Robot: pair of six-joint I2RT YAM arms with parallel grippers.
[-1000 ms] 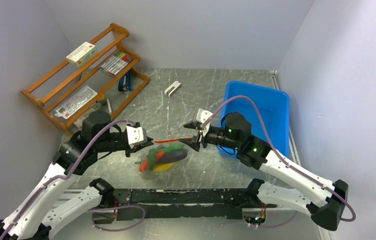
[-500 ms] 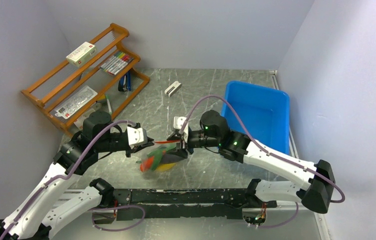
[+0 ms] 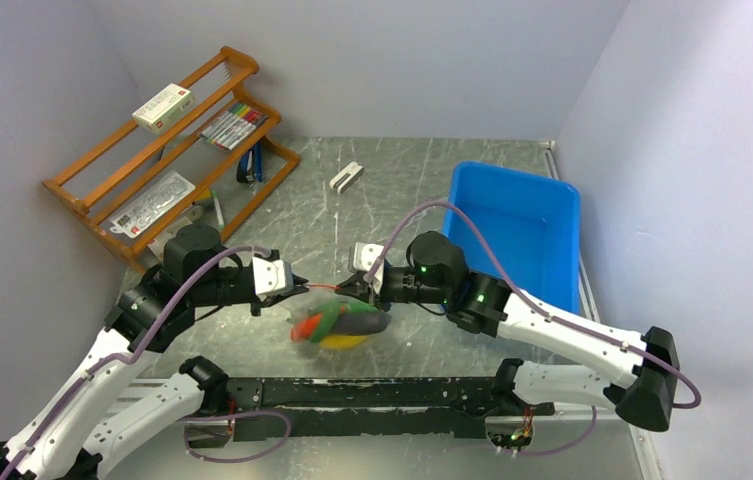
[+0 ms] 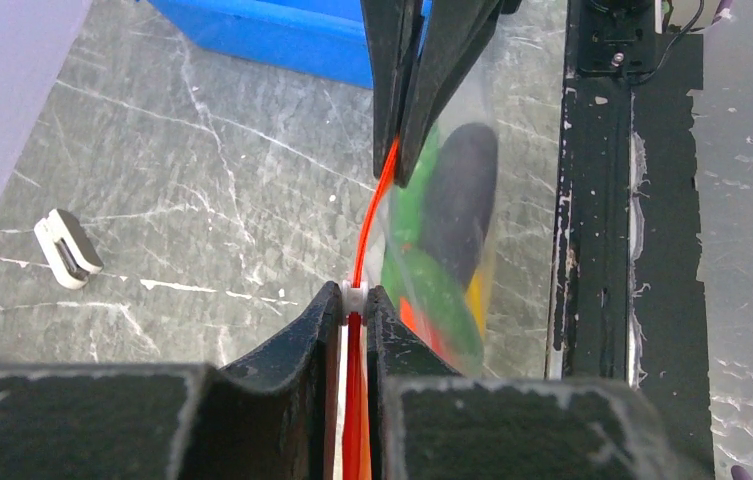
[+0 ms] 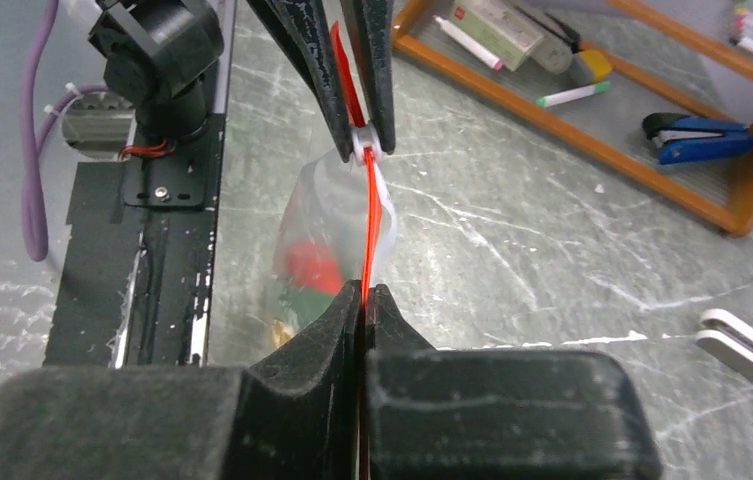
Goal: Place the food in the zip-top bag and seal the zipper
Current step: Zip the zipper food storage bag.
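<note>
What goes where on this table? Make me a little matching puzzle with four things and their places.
Things:
1. zip-top bag
2. blue bin
3. wooden rack
4. white clip

Places:
A. far left, against the wall
B. hanging between the left pincer and the right pincer
C. right side of the table
D. lying alone, far middle of the table

Pairs: 1-B, 2-C, 3-A, 4-D
</note>
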